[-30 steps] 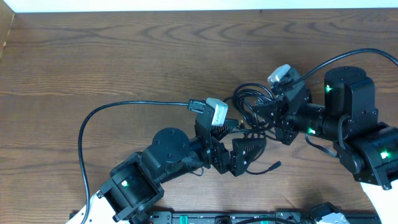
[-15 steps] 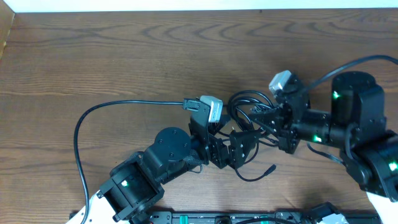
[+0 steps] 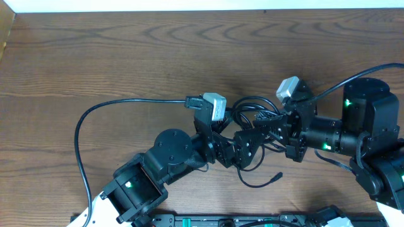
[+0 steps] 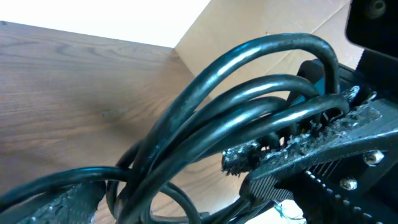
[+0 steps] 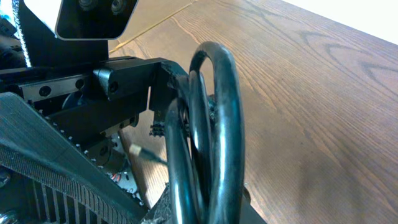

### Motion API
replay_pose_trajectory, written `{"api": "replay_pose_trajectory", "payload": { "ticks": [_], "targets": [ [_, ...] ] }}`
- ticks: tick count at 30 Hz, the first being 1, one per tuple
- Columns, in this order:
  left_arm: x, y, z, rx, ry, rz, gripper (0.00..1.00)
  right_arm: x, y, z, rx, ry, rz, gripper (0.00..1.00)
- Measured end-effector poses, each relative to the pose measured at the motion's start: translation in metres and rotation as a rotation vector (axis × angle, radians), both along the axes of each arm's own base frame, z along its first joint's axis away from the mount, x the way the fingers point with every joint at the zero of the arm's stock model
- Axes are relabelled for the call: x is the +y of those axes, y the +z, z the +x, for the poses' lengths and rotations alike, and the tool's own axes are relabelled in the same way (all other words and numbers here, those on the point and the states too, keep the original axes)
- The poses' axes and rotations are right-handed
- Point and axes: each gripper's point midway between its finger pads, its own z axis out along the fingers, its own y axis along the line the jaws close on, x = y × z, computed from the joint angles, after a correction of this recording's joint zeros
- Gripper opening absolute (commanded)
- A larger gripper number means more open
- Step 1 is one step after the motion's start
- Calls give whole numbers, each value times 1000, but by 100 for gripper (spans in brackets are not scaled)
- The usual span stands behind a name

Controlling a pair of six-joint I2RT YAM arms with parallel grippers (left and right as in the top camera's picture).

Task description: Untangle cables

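A tangle of thin black cables [image 3: 247,103] is hanging above the brown wooden bench [image 3: 126,57], between the two arms. The left gripper [image 3: 243,144] is holding its jaws wide apart around the loops. The right gripper [image 3: 270,129] is clamping its jaws together on them.

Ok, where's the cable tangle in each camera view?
Overhead: cable tangle just right of centre.
Left wrist: its loops fill the middle, close up.
Right wrist: its loops stand upright at centre.
Shared landmark: the wooden table.
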Motion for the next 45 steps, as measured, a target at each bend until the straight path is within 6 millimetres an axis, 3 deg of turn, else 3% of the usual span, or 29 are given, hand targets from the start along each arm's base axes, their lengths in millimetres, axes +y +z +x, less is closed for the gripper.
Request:
{"api": "replay_pose_trajectory", "payload": {
  "ticks": [3, 5, 10, 20, 30, 31, 33, 37, 38, 45],
  "targets": [
    [0, 0, 0, -10, -2, 4, 77, -1, -1, 2, -1, -12, -9, 1],
    [0, 1, 0, -16, 1, 6, 49, -3, -3, 3, -2, -26, -19, 1],
    [1, 3, 3, -33, 10, 4, 9, -8, -5, 5, -9, -52, -41, 1],
    [-3, 18, 6, -87, 8, -40, 8, -14, -6, 3, -37, -63, -71, 1],
    [-9, 42, -1, -150, -34, -124, 8, -37, -32, 9, 19, -183, -207, 2],
    [-9, 44, -2, -154, -36, -129, 8, -38, -33, 9, 20, -185, -215, 11],
    [-8, 49, -3, -165, -39, -144, 8, -40, -36, 8, 21, -189, -235, 44],
    [-1, 61, -7, -191, -33, -173, 8, -45, -39, 11, 12, -207, -264, 94],
    [1, 63, -8, -195, -33, -178, 8, -46, -40, 11, 11, -210, -267, 99],
    [4, 67, -7, -232, -20, -174, 8, -45, -41, 9, 21, -204, -268, 99]
  ]
}}
